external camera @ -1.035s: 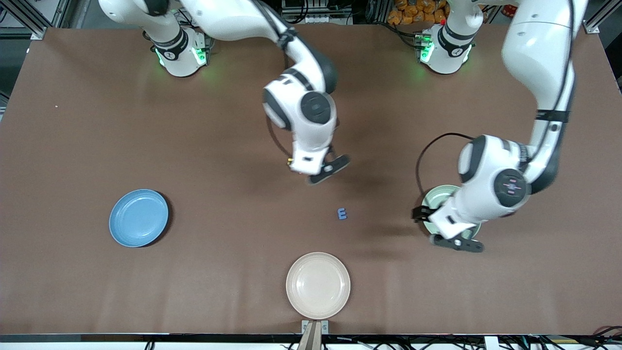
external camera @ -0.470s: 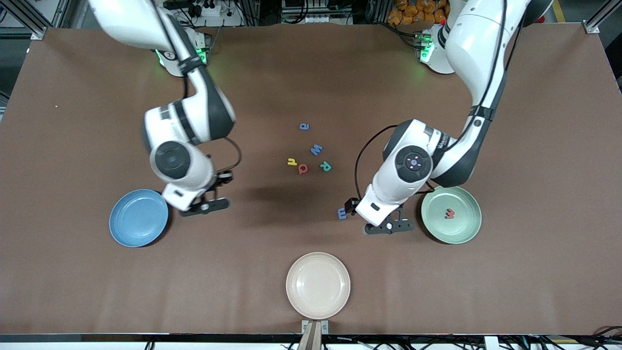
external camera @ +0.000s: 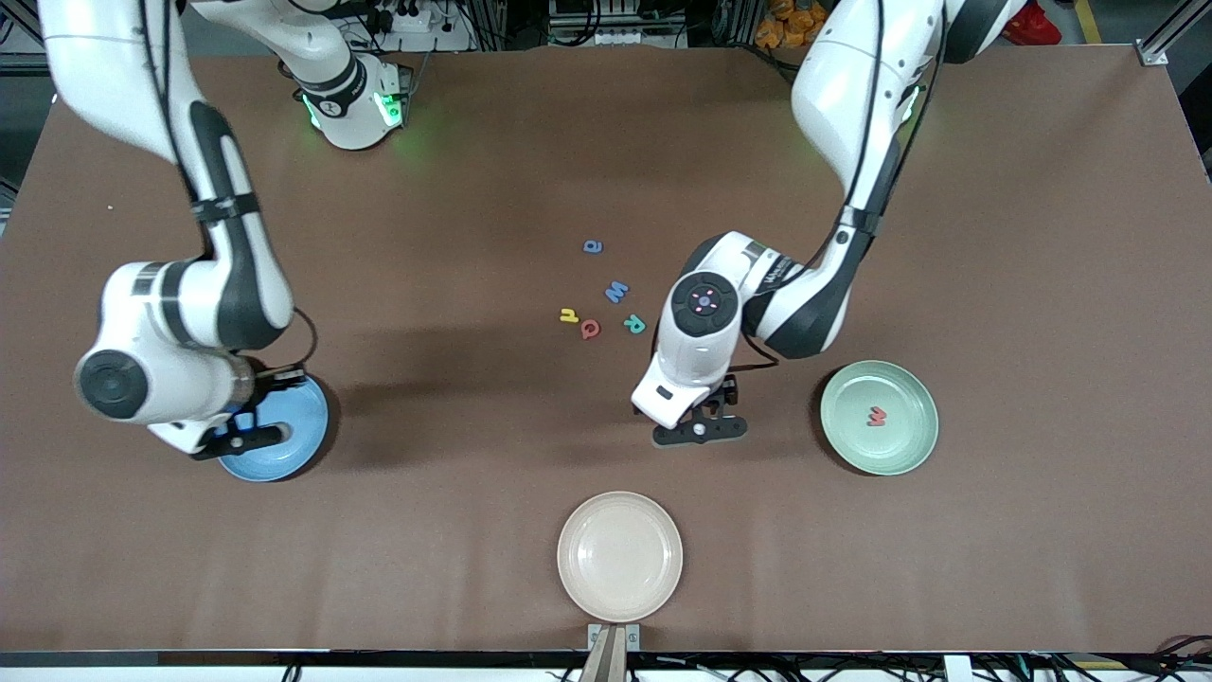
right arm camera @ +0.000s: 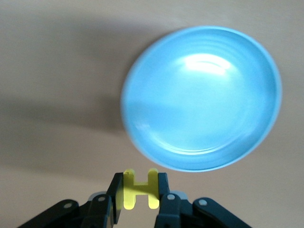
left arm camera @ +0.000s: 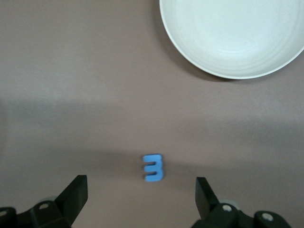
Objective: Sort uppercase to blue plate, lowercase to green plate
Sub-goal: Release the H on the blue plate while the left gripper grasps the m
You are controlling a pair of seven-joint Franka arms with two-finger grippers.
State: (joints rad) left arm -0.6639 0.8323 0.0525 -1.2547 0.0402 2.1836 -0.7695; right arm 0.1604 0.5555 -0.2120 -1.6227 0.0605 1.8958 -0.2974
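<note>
Moved: right claw (right arm camera: 137, 195) w/ yellow H (right arm camera: 138, 188) clamped by blue plate (external camera: 294, 445); left claw (left arm camera: 141, 194) apart over blue m (left arm camera: 153, 167).

w (external camera: 877, 415) in green plate (external camera: 909, 445), letters cluster (external camera: 602, 303) mid-table, cream plate (external camera: 620, 592) nearer the camera, blue plate (external camera: 294, 445) toward right arm's end

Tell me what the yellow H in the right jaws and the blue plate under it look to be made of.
Yellow H: probably foam or soft plastic; matte, flat-cut, thick edges, no shine. It is pinched in the right gripper.
Blue plate: glazed ceramic or glossy plastic, hard to tell which; a bright light glare and faint concentric rings show on its smooth surface.
</note>
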